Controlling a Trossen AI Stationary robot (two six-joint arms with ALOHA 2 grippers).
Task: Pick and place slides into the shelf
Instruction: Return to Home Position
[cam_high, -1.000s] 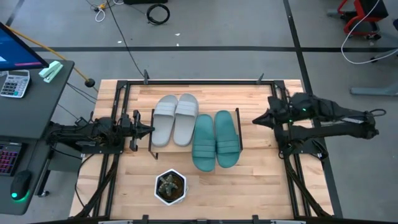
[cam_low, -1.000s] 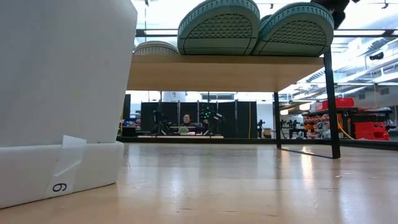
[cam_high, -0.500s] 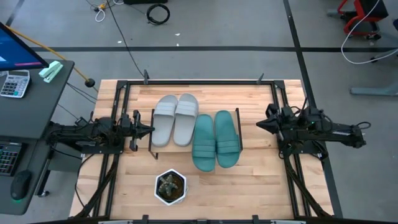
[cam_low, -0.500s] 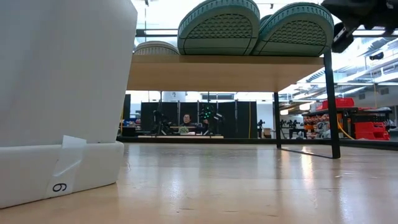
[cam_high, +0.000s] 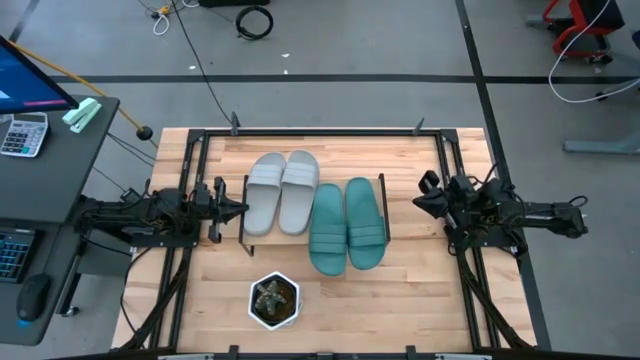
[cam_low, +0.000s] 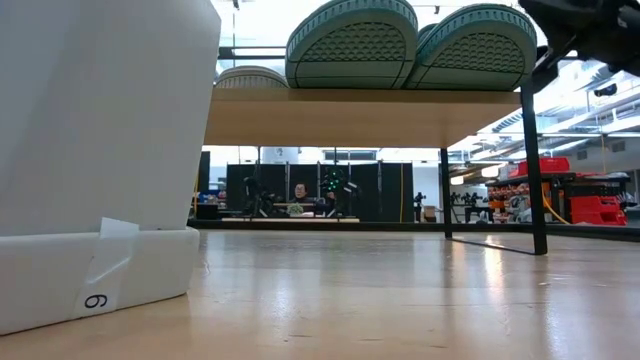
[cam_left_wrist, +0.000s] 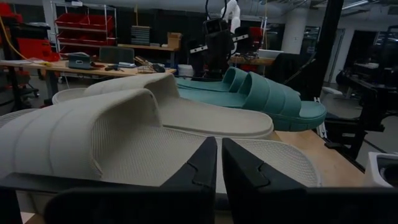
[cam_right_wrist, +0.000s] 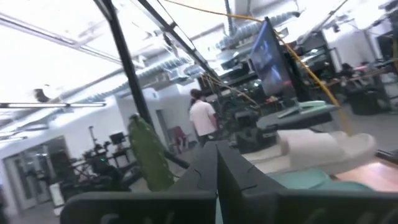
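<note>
slides (cam_high: 300, 195) all lie on the shelf (cam_low: 370, 117): the grey pair (cam_high: 266, 195) toward its left end, the teal pair (cam_high: 347, 225) toward its right end. nothing is left on the desk (cam_high: 400, 300) to collect.

the main risk, as i judge it, is the teal pair. its ends stick out past the shelf's front edge, so a knock to the frame could tip one off. the left tool (cam_high: 232, 209) sits just beside the shelf's left end, aimed at the grey pair, its fingers nearly together and holding nothing. the right tool (cam_high: 420, 196) is near the shelf's right end, fingers drawn together and empty. a careless swing from either arm while folding away would be the likely cause of such a knock.

from above, the slides cover nearly all of the shelf's board. at desk level the white planter (cam_low: 100, 150) blocks the shelf's left part, and only a sliver of grey sole shows. whether each slide rests flat cannot be told. the right wrist view is a little smeared but readable.
</note>
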